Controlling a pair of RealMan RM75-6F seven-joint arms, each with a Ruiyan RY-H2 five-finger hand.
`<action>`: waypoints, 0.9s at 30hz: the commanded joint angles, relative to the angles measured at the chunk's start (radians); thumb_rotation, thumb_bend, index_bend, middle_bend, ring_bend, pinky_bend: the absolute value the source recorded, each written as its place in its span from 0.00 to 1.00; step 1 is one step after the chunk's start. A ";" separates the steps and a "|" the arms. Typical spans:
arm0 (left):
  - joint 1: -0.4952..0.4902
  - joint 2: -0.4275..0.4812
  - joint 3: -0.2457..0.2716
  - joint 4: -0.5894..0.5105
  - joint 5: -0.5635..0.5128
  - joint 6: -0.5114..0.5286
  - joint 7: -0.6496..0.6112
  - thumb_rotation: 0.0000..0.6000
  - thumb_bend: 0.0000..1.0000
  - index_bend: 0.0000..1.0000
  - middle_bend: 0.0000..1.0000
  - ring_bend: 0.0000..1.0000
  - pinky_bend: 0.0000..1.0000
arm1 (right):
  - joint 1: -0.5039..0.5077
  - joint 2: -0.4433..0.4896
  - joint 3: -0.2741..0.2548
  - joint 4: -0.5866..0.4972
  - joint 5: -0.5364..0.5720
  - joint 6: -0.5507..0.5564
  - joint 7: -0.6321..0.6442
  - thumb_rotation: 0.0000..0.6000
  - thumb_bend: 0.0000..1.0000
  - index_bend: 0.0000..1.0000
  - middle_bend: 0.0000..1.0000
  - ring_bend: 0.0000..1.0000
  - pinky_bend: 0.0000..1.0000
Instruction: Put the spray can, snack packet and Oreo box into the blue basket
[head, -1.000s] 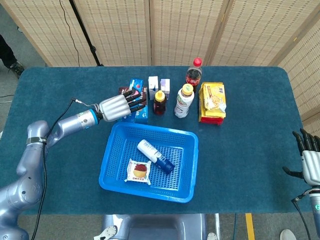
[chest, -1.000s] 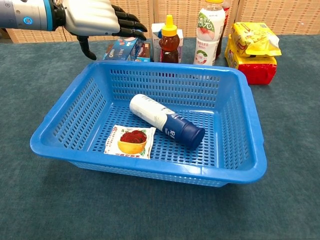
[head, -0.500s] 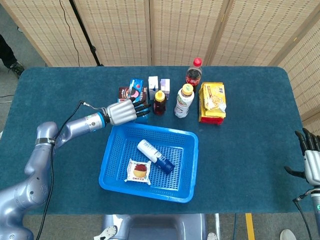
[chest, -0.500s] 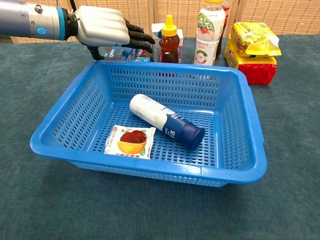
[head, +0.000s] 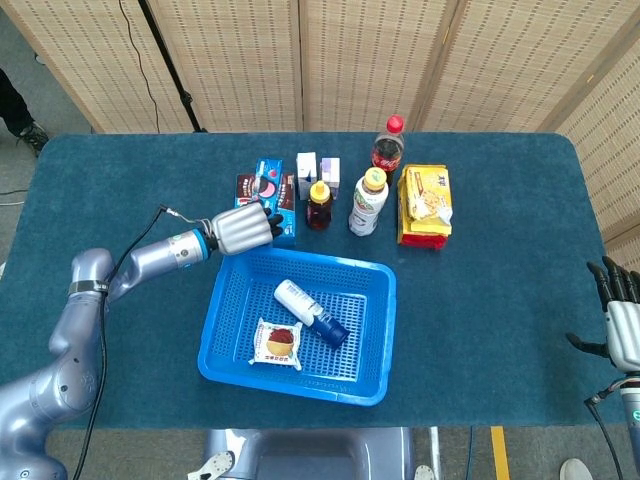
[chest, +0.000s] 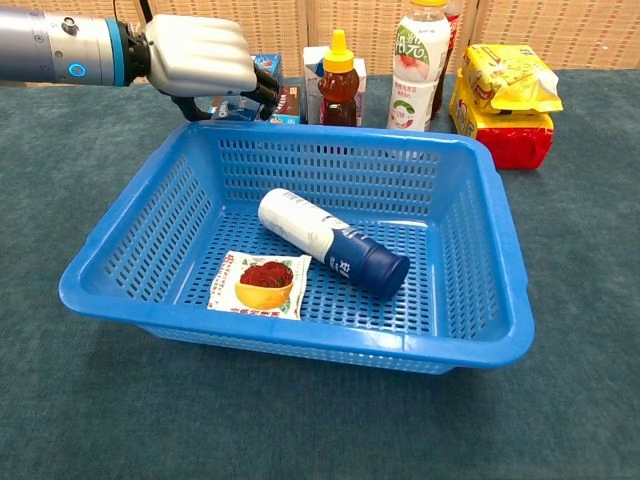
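Observation:
The blue basket (head: 300, 259) (chest: 330, 136) stands in the middle of the table. Inside it lie the white and navy spray can (head: 312, 312) (chest: 330, 246) and the flat snack packet (head: 279, 343) (chest: 257, 283). The blue Oreo box (head: 270, 187) (chest: 266, 65) lies on top of a brown and blue box just behind the basket's far left corner. My left hand (head: 243, 230) (chest: 200, 55) sits over the box's near end, its fingers curled down around it and gripping it. My right hand (head: 620, 320) hangs at the far right edge of the head view, fingers spread, holding nothing.
Behind the basket stand a honey bottle (head: 319, 205), a white drink bottle (head: 368, 202), a cola bottle (head: 388, 146), two small white cartons (head: 318, 168) and a stack of yellow and red packs (head: 425, 206). A brown and blue box lies under the Oreo box.
My left hand has lowered onto the near end of the Oreo box, and its fingers, stretched out before, have curled around it. The right hand has stayed still.

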 joint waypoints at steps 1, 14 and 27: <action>0.012 0.007 -0.025 0.005 -0.028 0.041 0.016 1.00 0.39 0.67 0.56 0.54 0.66 | 0.000 0.001 -0.001 -0.001 -0.004 0.001 0.002 1.00 0.00 0.00 0.00 0.00 0.00; 0.033 0.135 -0.125 -0.055 -0.123 0.419 -0.010 1.00 0.39 0.67 0.56 0.54 0.66 | -0.001 0.004 -0.012 -0.018 -0.032 0.012 0.000 1.00 0.00 0.00 0.00 0.00 0.00; 0.002 0.220 -0.056 -0.400 0.033 0.726 0.131 1.00 0.39 0.67 0.56 0.53 0.66 | -0.004 0.010 -0.017 -0.031 -0.049 0.023 0.005 1.00 0.00 0.00 0.00 0.00 0.00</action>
